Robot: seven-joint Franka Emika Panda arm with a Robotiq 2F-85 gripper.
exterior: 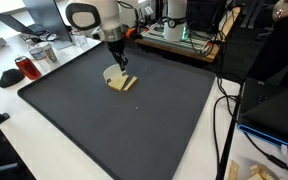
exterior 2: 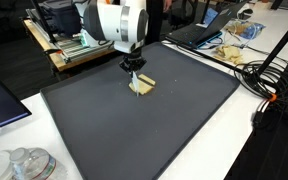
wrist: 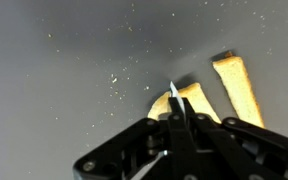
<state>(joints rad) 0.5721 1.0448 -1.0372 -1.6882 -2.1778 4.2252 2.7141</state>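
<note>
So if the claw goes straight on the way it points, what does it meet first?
Probably the pale round piece just ahead of the shut claw, beside the strip on the mat; it may already touch.

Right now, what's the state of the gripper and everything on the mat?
gripper: shut, tips low over the rounded bread piece
rounded bread piece: lying on the mat, partly hidden behind the gripper
bread strip: lying flat beside it, untouched
mat: spread flat, dusted with pale specks

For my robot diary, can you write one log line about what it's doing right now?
end effector: shut | position: above rounded pale piece | beside: pale stick | surface: dark mat | contact: unclear
</note>
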